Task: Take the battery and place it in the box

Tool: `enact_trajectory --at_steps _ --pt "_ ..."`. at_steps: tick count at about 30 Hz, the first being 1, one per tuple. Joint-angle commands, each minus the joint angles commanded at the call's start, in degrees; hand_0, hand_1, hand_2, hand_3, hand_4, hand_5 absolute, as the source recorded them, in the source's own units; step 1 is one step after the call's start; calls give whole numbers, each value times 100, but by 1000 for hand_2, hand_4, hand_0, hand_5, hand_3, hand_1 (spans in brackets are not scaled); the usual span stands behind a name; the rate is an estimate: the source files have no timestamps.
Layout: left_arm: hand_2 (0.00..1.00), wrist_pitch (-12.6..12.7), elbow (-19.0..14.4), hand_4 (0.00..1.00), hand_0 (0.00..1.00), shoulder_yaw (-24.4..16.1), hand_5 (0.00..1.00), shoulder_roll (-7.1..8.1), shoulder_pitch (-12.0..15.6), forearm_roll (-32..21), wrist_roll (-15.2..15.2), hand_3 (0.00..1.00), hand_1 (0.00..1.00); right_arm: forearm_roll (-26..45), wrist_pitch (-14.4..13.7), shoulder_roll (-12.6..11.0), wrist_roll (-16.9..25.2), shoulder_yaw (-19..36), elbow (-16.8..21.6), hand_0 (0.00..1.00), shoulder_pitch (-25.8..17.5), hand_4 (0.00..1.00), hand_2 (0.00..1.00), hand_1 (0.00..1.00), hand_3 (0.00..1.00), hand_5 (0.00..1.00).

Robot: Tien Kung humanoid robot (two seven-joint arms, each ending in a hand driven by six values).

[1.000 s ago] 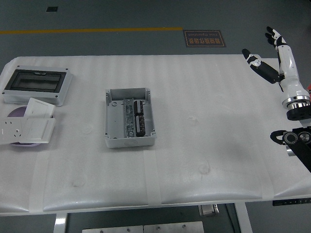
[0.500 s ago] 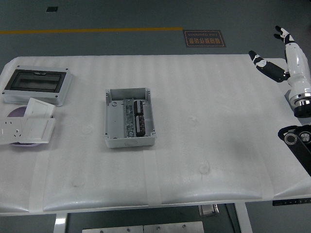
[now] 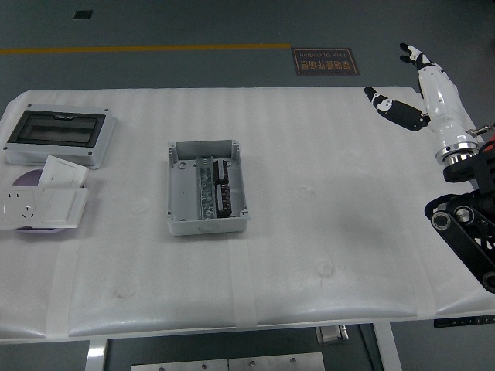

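Open grey box (image 3: 207,189) at the table's middle-left, well to the left of and nearer the camera than the right hand (image 3: 418,97); inside it lie dark terminal blocks and metal parts, and no battery can be told apart from them. Further left of the hand, by the table's left edge, sit a grey enclosure with a dark window (image 3: 59,136), a white socket plate (image 3: 42,207), a white card (image 3: 63,172) and a purple disc (image 3: 27,182) partly covered by these. The right hand hangs over the far right corner of the white table (image 3: 325,232), fingers spread and relaxed, grasping nothing; its black arm linkage (image 3: 468,220) enters from the right edge. Between hand and box the padded surface is bare. Beyond the far edge, grey floor with a yellow line (image 3: 147,49) and a floor sign (image 3: 325,61).
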Motion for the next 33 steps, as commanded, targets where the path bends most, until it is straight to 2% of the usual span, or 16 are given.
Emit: enact_trajectory --at_steps 8,13,18,26,33 --pt "619 -11 -6 669 664 -57 353 58 -15 -15 30 642 674 179 1 109 81 3 -28 984 -55 792 862 936 940 488" --pt "619 -64 -1 666 663 -52 342 140 -58 -24 177 640 674 242 14 183 53 -174 -79 983 -57 773 857 936 931 478" --pt "619 -133 -3 665 665 49 333 184 -95 -85 319 642 676 629 10 241 190 -243 -140 979 -138 768 856 934 931 472" --pt "619 -615 11 662 667 232 321 285 -186 -175 1142 646 677 1638 -61 292 721 -69 -329 969 -443 763 858 927 930 465" --pt "619 -826 50 663 680 327 319 312 -183 -212 1493 665 690 2732 79 322 1381 30 -285 952 -613 756 864 919 945 461"
